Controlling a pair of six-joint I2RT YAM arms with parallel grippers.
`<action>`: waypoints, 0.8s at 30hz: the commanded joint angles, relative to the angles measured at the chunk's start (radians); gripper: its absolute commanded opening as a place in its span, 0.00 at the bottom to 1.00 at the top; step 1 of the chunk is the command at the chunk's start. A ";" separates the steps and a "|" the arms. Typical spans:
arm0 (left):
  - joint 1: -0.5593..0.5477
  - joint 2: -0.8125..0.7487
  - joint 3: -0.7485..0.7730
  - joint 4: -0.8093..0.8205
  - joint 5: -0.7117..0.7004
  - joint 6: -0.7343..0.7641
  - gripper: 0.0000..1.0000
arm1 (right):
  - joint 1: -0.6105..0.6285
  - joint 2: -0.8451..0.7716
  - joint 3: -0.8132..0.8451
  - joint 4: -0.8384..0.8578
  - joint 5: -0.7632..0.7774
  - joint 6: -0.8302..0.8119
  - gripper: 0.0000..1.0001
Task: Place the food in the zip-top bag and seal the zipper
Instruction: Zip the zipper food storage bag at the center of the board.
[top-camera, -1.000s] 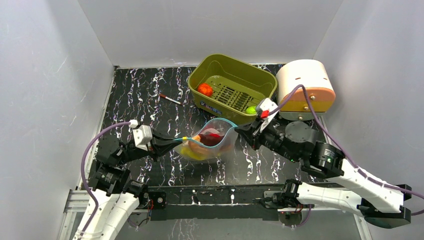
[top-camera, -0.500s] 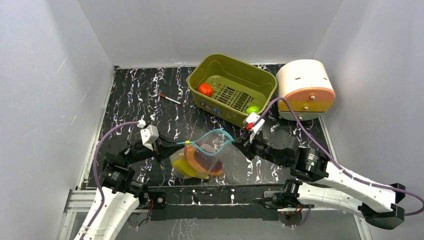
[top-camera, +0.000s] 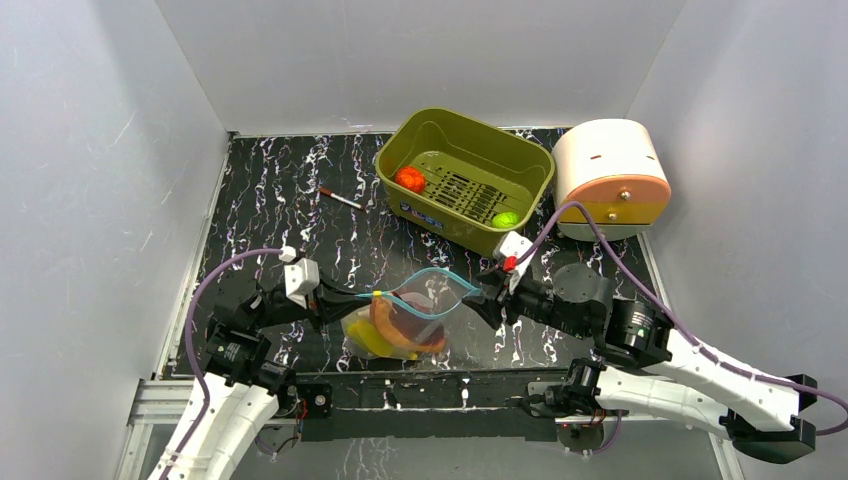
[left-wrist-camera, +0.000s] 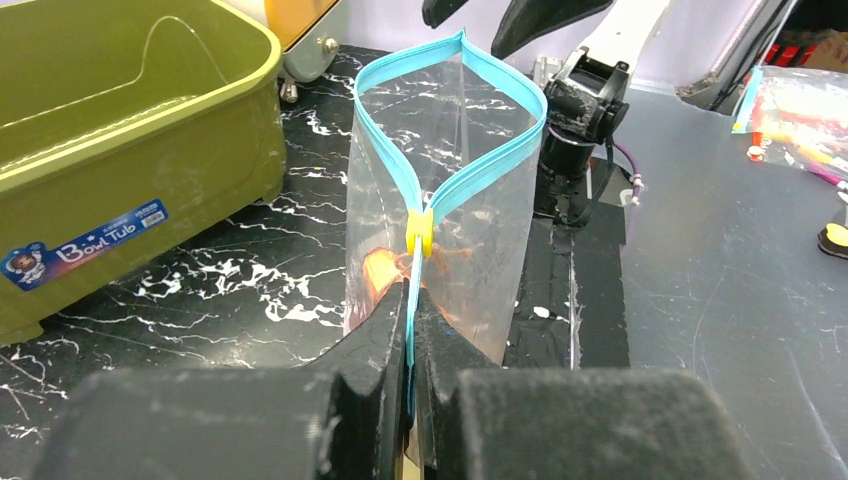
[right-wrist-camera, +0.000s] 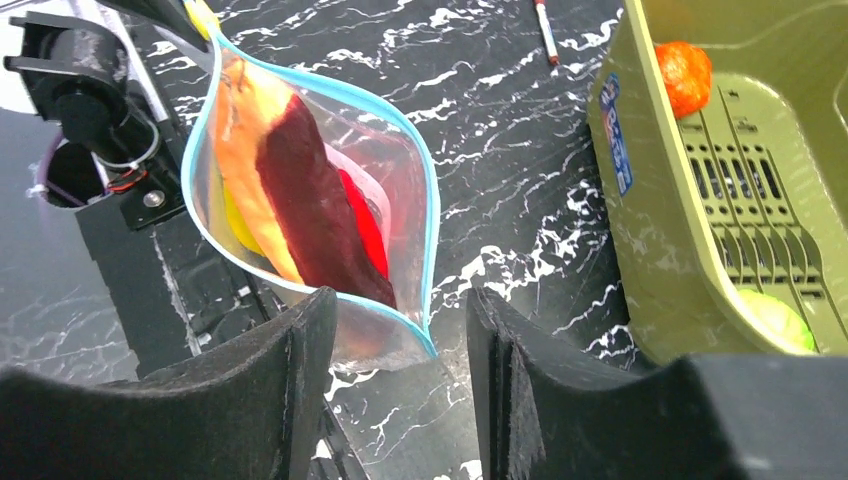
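Note:
The zip-top bag (top-camera: 410, 318) stands near the table's front with its mouth spread open. My left gripper (top-camera: 362, 297) (left-wrist-camera: 411, 320) is shut on the left end of the teal zipper (left-wrist-camera: 478, 75), just behind a yellow slider (left-wrist-camera: 420, 230). My right gripper (top-camera: 482, 293) (right-wrist-camera: 398, 300) is open, and the bag's right corner lies loose between its fingers. Inside the bag I see an orange carrot (right-wrist-camera: 245, 150), a purple eggplant (right-wrist-camera: 310, 200), a red chili (right-wrist-camera: 367, 228) and a yellow banana (top-camera: 372, 343). A red-orange tomato (top-camera: 409, 179) (right-wrist-camera: 685, 75) and a green fruit (top-camera: 505, 219) (right-wrist-camera: 775, 315) lie in the olive tub (top-camera: 470, 125).
The olive tub (right-wrist-camera: 640, 200) (left-wrist-camera: 130, 150) stands just behind the bag. A white and orange drawer cabinet sits at the back right. A thin red-tipped stick (top-camera: 340, 199) lies left of the tub. A black rail (top-camera: 450, 390) runs along the front edge.
The bag came down and toward the front edge. My right gripper has opened and let go of the bag's right end. The left gripper keeps its hold.

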 joint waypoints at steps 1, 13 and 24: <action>0.002 -0.014 -0.001 0.037 0.064 0.022 0.00 | 0.004 0.063 0.093 0.058 -0.127 -0.083 0.49; 0.002 -0.007 0.038 -0.009 0.055 0.053 0.00 | 0.004 0.441 0.318 0.160 -0.390 -0.244 0.56; 0.002 -0.007 0.062 -0.031 0.057 0.057 0.00 | 0.004 0.568 0.415 0.248 -0.517 -0.281 0.56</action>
